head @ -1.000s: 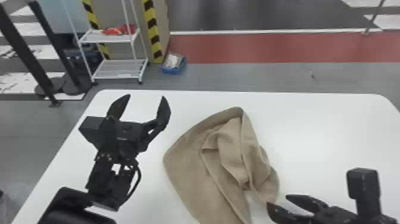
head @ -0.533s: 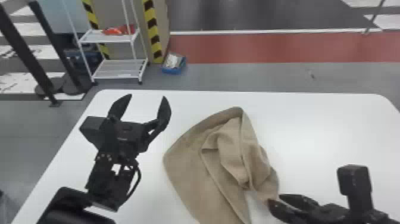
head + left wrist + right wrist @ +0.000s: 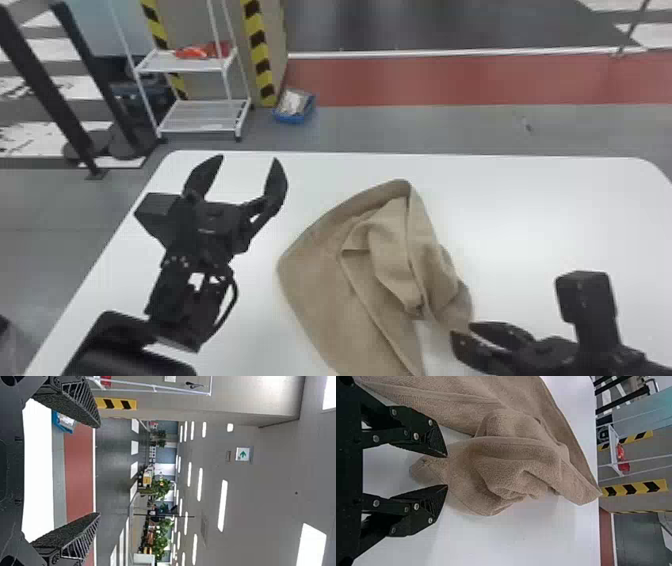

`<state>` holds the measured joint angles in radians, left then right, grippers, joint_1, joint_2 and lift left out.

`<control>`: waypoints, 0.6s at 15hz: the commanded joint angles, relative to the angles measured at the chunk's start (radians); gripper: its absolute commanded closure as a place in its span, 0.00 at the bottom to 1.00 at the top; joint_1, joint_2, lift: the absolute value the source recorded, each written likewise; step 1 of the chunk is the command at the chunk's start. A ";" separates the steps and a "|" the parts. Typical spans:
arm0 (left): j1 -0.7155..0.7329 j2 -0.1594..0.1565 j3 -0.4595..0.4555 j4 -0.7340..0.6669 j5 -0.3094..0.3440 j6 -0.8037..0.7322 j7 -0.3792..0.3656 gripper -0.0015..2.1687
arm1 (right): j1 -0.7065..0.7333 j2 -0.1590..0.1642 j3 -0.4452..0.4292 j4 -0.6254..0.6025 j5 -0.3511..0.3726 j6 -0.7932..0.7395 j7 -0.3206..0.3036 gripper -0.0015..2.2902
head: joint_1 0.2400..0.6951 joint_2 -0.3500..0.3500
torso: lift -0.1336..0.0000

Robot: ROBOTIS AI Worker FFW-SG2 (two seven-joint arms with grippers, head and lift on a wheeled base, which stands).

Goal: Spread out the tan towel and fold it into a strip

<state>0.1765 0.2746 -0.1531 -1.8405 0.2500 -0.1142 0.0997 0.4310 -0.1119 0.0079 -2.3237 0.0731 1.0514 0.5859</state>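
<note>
Right gripper (image 3: pixel 461 330) has moved in to the near right edge of the tan towel (image 3: pixel 320 280), which lies bunched mid-table (image 3: pixel 550 210); its fingers stand apart around a loose corner (image 3: pixel 430 468), unpinched. Likely next: grip, then pull the bunch flat. Left gripper (image 3: pixel 248 158) unchanged, spread, left of towel. Markings: green arrow sign (image 3: pixel 242 454); no lettering legible.

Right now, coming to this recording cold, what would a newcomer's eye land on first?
Most likely the tan towel, rumpled in the middle of the white table. Next, the black left tool, open over the table to the towel's left, and the right tool, its open fingers either side of the towel's near right end. Beyond the table, a yellow-and-black striped post stands out.
</note>
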 commanded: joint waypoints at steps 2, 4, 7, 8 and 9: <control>-0.002 0.000 0.000 0.001 0.000 0.000 0.000 0.05 | 0.014 0.000 0.003 -0.034 -0.026 -0.012 0.006 0.06 | 1.00 0.62 | 0.07; -0.002 0.000 -0.002 0.001 0.000 0.000 0.000 0.05 | -0.011 0.000 0.014 -0.016 -0.021 0.016 0.003 0.07 | 1.00 0.63 | 0.07; 0.001 0.000 0.003 0.001 0.002 0.000 0.003 0.05 | -0.041 0.001 0.046 0.020 0.022 0.049 0.000 0.10 | 1.00 0.64 | 0.07; 0.003 0.000 0.003 0.000 0.002 0.000 0.003 0.05 | -0.054 0.000 0.063 0.030 0.042 0.062 0.000 0.11 | 1.00 0.64 | 0.07; 0.004 0.000 0.003 0.000 0.002 0.000 0.003 0.05 | -0.067 0.001 0.075 0.043 0.062 0.077 0.000 0.15 | 1.00 0.64 | 0.07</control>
<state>0.1788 0.2746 -0.1509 -1.8395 0.2515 -0.1142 0.1028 0.3808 -0.1106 0.0641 -2.2966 0.1087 1.1089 0.5859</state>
